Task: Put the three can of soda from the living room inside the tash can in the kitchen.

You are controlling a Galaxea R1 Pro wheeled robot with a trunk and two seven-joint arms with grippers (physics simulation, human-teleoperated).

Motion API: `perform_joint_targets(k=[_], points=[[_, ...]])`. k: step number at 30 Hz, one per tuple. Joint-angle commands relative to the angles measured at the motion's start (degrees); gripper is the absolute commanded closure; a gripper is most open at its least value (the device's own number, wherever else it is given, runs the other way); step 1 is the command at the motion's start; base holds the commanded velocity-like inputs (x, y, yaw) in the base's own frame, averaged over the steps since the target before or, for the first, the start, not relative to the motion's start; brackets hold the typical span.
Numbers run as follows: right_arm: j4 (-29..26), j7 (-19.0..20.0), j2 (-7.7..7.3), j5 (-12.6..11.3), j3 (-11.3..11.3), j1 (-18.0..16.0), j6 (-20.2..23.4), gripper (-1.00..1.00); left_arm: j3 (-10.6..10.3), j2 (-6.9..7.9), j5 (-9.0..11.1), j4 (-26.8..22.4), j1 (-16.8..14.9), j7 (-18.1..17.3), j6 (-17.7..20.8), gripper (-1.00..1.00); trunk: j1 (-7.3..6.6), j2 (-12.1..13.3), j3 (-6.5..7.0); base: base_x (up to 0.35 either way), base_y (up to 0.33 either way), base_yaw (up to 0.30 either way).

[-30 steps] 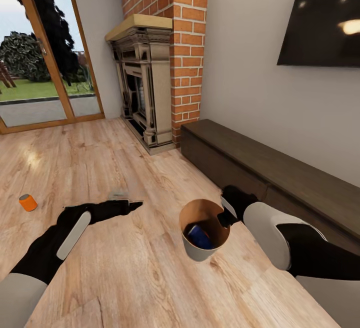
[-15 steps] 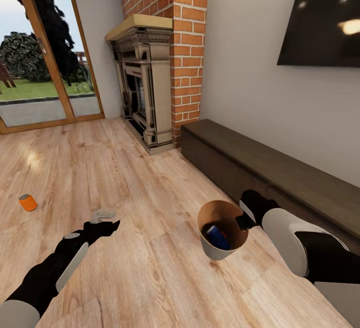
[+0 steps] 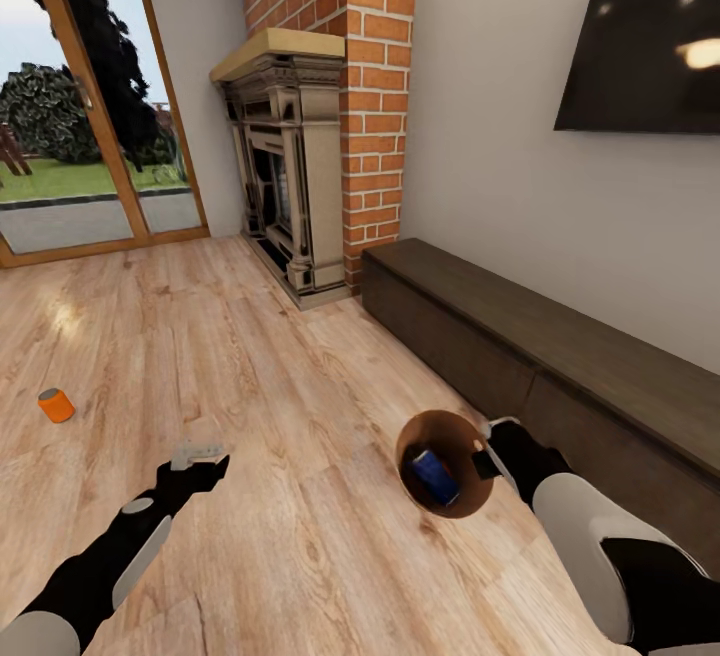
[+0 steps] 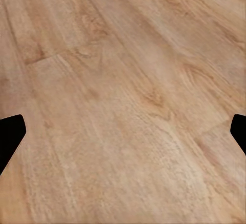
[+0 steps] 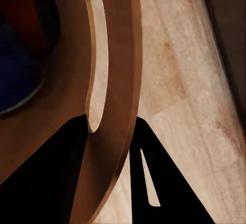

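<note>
- Our right fingers (image 3: 484, 460) pinch the rim of the trash can (image 3: 440, 436), tipped above the wood floor (image 3: 300, 386) beside the long bench (image 3: 560, 356).
- A blue soda can (image 3: 432, 473) lies inside.
- Our left fingers (image 3: 197, 456) spread wide, holding nothing.
- An orange soda can (image 3: 56, 404) stands on the floor, well apart.

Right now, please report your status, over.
Right hand shut on trash can rim, blue can inside. Left hand open. Orange can on floor, path unobstructed.

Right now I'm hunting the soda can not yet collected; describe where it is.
From the glass patio door, look down over the wood floor. The orange can stands alone there, beyond the left gripper. The blue can sits inside the trash can.
</note>
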Motion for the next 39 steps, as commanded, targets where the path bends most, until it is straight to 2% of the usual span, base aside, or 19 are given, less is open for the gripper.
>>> perform_joint_targets(k=[1, 3, 6, 8, 13, 18, 25, 39], points=[[-0.35, 0.10, -0.02, -0.31, -0.21, 0.23, -1.29, 1.00, -0.02, 0.00, 0.01, 0.15, 0.13, -0.01, -0.51, -1.00, -0.01, -0.01, 0.01, 0.000, 0.000, 0.000], [-0.53, 0.08, -0.06, -0.31, -0.91, 1.25, -4.58, 1.00, -0.04, 0.01, 0.12, 0.41, 0.53, -0.01, -1.43, -1.00, -0.01, -0.01, 0.01, 0.000, 0.000, 0.000], [-0.72, -0.03, 0.00, -0.29, -3.57, 3.67, -10.25, 1.00, -0.07, -0.04, 0.09, 0.63, 0.93, -0.02, -2.16, -1.00, -0.01, -0.01, 0.01, 0.000, 0.000, 0.000], [-0.76, 0.00, -0.02, -0.29, -4.48, 4.50, -13.44, 1.00, -0.11, -0.06, 0.07, 0.68, 1.04, -0.02, -2.54, -1.00, -0.01, -0.01, 0.01, 0.000, 0.000, 0.000], [-0.82, 0.32, 0.03, -0.35, -5.37, 6.25, -18.76, 1.00, -0.14, -0.07, 0.00, 2.12, 1.28, 0.06, -4.94, -1.00, -0.01, -0.01, 0.01, 0.000, 0.000, 0.000], [-1.32, 0.14, 0.57, -0.33, -5.35, 6.70, -20.21, 1.00, -0.15, -0.07, 0.10, 3.16, 1.40, 0.10, -5.75, -1.00, -0.01, -0.01, 0.01, 0.000, 0.000, 0.000], [-3.15, 0.11, 0.67, -0.31, -5.16, 6.79, -20.05, 1.00, -0.09, -0.07, 0.39, 3.61, 1.43, -0.16, -7.77, -1.00, -0.01, -0.01, 0.01, 0.000, 0.000, 0.000], [-3.60, -0.11, 0.86, -0.43, -5.36, 6.79, -19.99, 1.00, -0.15, -0.19, 0.51, 6.38, 1.43, -0.37, -8.21, -1.00, -0.01, -0.01, 0.04, 0.000, 0.000, 0.003]])
